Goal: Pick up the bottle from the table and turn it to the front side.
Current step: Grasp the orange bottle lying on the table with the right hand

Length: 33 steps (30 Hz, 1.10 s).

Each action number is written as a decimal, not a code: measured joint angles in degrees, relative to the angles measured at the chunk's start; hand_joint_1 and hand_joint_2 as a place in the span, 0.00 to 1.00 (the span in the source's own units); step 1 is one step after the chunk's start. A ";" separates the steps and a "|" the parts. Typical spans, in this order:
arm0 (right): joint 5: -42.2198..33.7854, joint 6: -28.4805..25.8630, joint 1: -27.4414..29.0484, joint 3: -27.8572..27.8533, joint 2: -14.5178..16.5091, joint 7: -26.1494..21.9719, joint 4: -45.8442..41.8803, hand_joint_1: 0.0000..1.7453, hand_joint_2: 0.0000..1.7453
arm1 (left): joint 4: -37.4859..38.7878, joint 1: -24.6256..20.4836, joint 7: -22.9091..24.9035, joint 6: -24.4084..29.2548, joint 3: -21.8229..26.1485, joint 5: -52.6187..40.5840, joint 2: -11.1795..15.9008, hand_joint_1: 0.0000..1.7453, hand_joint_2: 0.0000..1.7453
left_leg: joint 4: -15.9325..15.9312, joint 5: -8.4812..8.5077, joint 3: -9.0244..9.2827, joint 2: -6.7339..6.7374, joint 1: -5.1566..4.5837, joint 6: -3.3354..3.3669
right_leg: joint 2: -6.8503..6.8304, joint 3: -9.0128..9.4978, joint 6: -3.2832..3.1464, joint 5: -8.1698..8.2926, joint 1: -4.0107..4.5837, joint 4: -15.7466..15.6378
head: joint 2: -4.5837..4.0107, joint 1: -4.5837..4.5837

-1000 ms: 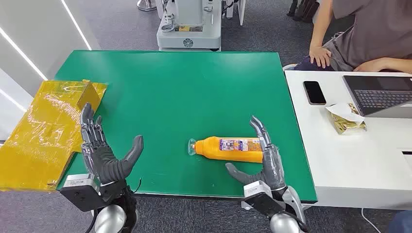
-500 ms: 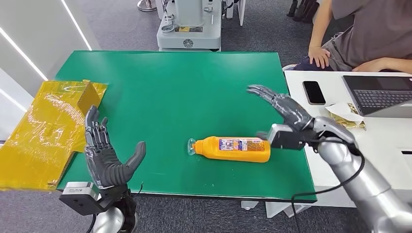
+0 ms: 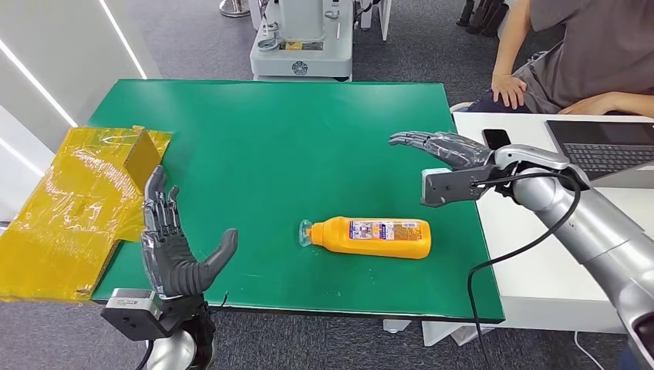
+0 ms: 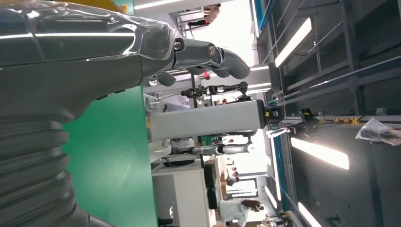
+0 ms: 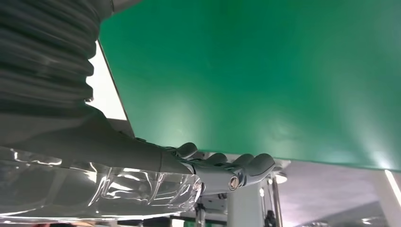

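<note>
On the green table (image 3: 308, 139), both hands are empty and the bottle lies untouched.

At the left edge of the table sits a crumpled yellow box (image 3: 69, 208), partly hanging off the side. Just beside it, at the near edge, the left hand (image 3: 173, 250) is raised with its palm turned toward the middle, fingers upright and spread, thumb stuck out; it holds nothing and touches nothing. Right of it, near the front edge, the orange bottle (image 3: 370, 237) lies on its side, clear cap pointing toward the left hand, printed label facing up. Beyond the bottle and well apart from it, the right hand (image 3: 439, 148) hovers over the table's right side, fingers stretched out flat and apart, nothing in it. On the white table (image 3: 555, 262) to the right rest a phone (image 3: 494, 137) and a laptop (image 3: 609, 150), with a seated person (image 3: 586, 54) behind them.
</note>
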 joint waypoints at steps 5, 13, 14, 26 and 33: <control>-0.50 -1.65 -0.25 4.26 0.00 0.02 3.04 0.00 1.00 | 0.00 0.01 0.38 -0.01 0.00 -0.19 -0.01 0.00 1.00 | 0.01 0.01 0.01 0.00 0.00 0.00 | 0.01 0.00 0.00 0.01 0.00 0.01 | 0.00 0.00; -2.60 -2.25 2.15 7.77 0.02 1.10 6.75 0.00 1.00 | 0.00 -0.19 1.05 -0.94 0.00 0.07 -0.01 0.00 1.00 | 0.01 0.00 0.00 -0.01 0.00 0.00 | 0.00 -0.01 0.00 0.00 0.00 0.00 | 0.00 0.00; -2.60 -2.46 2.51 8.10 0.02 1.08 7.13 0.00 1.00 | 0.00 -0.21 1.10 -0.94 0.00 0.07 -0.01 0.00 1.00 | 0.01 -0.01 0.00 0.00 0.00 0.00 | 0.01 -0.01 0.00 0.00 0.00 0.00 | 0.00 0.00; -3.99 -5.21 8.46 10.30 -2.53 1.34 7.96 0.00 1.00 | 0.54 -0.73 1.06 -0.66 -0.24 1.62 0.20 0.00 1.00 | 0.02 -0.01 0.01 -0.03 0.00 0.02 | -0.01 -0.01 0.01 0.00 0.00 -0.03 | 0.00 0.00; -4.55 -7.11 13.40 9.56 -7.75 2.90 3.33 0.00 1.00 | 1.61 -1.13 0.01 -0.50 -0.54 2.86 0.68 0.00 1.00 | 0.02 -0.06 -0.01 0.01 -0.01 0.07 | 0.01 -0.01 0.05 -0.03 -0.01 -0.05 | 0.00 -0.01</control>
